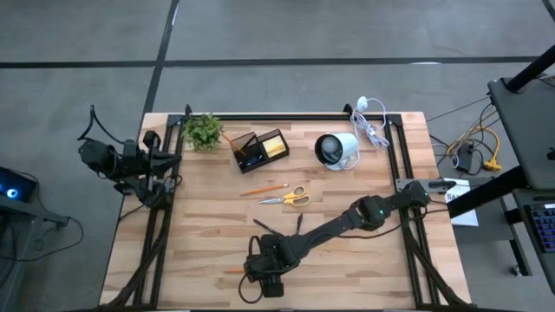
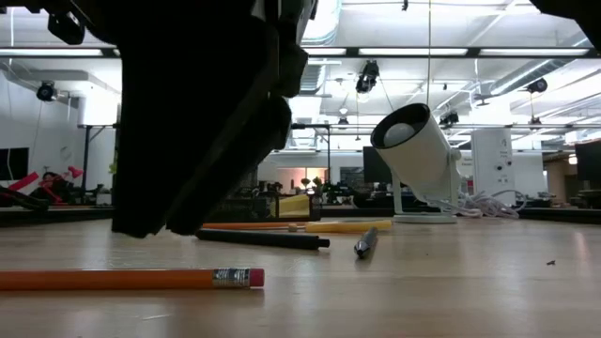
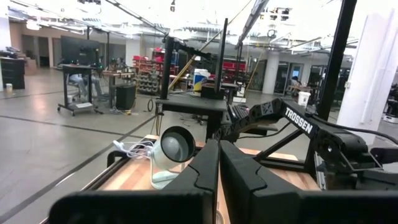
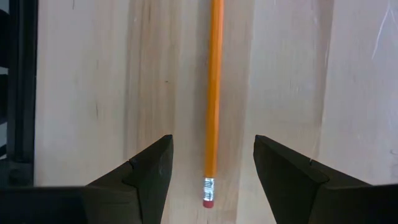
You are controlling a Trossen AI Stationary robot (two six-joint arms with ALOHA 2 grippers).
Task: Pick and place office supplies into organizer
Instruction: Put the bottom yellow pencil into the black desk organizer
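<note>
Right gripper (image 4: pixel 211 171) released, dark blunt fingers (image 4: pixel 144 175) spread, straddling slim orange pencil (image 4: pixel 213 93) with metal ferrule and pink eraser, flat on pale wood-plank table (image 4: pixel 81 93), near front edge. No contact. Bare wood either side. Black divided organizer (image 1: pixel 258 149) well apart near rear edge; scissors (image 1: pixel 289 198) mid-table. Left gripper (image 3: pixel 219 180) clenched, empty, parked at left edge.
</note>
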